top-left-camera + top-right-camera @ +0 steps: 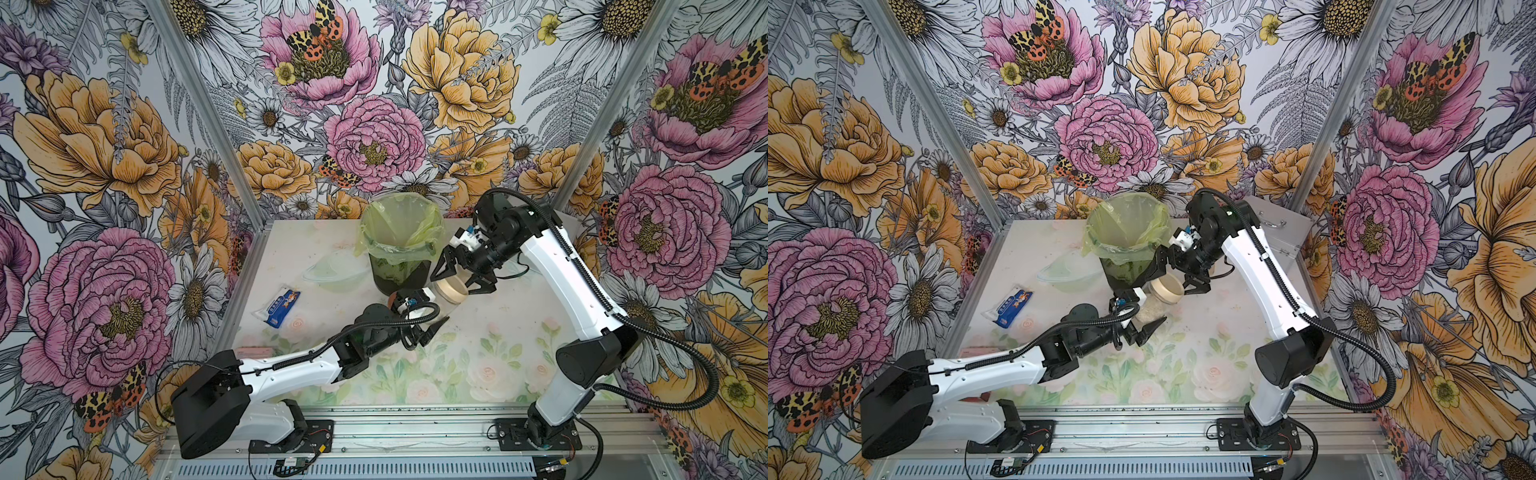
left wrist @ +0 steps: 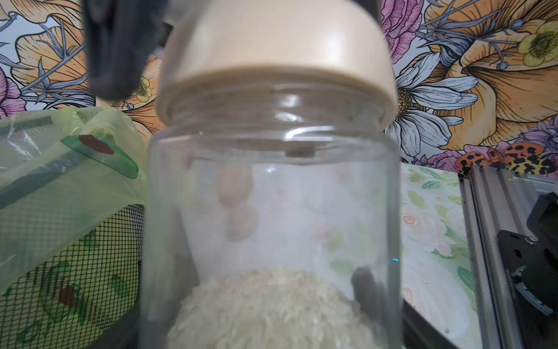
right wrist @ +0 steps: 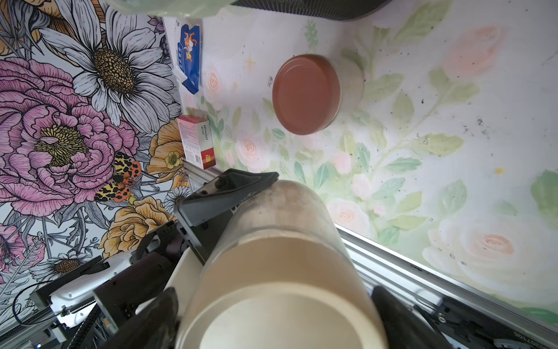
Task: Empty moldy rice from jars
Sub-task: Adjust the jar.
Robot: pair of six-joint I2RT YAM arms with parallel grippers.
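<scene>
Glass jar [image 2: 271, 196] of moldy rice [image 2: 271, 308] sits tilted, gripped by the left hand [image 1: 1144, 311]; the right hand [image 1: 457, 282], released, straddles its beige lid [image 3: 280, 302].

Clear jar [image 2: 271, 196] with beige lid [image 2: 271, 60], off-white rice [image 2: 271, 308]; reddish-brown lid [image 3: 306, 93]; yellow-green bag [image 1: 399, 224], black mesh bin [image 1: 411, 280]; blue-white packet [image 1: 277, 309]; pastel rose-print table [image 1: 457, 365]; pink-orange floral walls [image 1: 104, 145].

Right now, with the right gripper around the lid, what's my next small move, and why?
Probably close the right gripper on the lid. Its jaws stand open on either side of it, while the left gripper holds the jar tilted, with rice inside. The lid needs gripping before it can be unscrewed.
</scene>
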